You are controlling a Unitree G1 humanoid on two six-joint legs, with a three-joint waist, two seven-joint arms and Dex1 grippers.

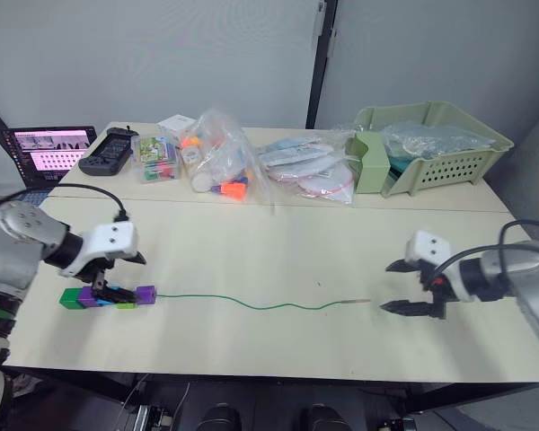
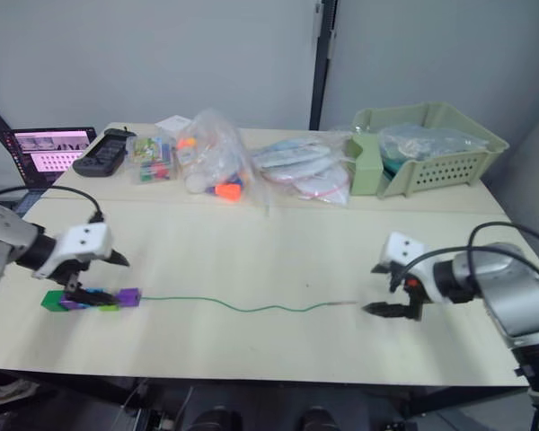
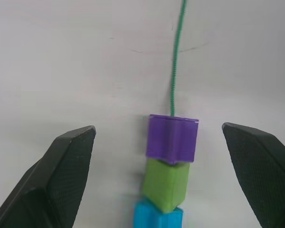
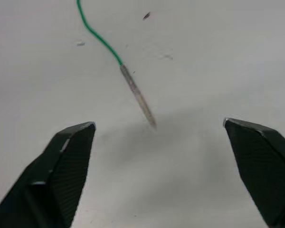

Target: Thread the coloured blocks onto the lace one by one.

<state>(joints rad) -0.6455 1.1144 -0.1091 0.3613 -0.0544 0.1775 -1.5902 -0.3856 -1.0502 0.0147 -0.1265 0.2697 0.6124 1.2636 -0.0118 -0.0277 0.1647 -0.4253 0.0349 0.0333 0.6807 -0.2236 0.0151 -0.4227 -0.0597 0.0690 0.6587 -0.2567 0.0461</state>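
Left two-fingered black gripper (image 1: 117,277) spread wide, poised over the row of small coloured plastic cubes (image 1: 107,297) at the left end of the pale tabletop (image 1: 251,242), clasping nothing. In the left wrist view, purple cube (image 3: 172,138) foremost between the fingers (image 3: 69,166), lime green cube (image 3: 165,184) touching behind it, blue cube (image 3: 159,217) next; thin green cord lace (image 3: 175,61) seen entering the purple cube. Row lay flat on the table, dark green cube (image 1: 71,299) at its outer end. Lace ran from the purple cube in a shallow wave across the table toward the right, ending in a short stiff pale needle-like tip (image 1: 355,302). Right two-fingered black gripper (image 1: 402,287) also spread wide, empty, just beside the tip; in the right wrist view, tip (image 4: 138,97) lay free on the table ahead of the fingers (image 4: 66,161), untouched. Farther back: clear plastic bags of orange and multicoloured toys (image 1: 217,162), pale green slotted plastic basket (image 1: 449,166), black handheld controller (image 1: 109,150), open laptop (image 1: 52,148) at far left.
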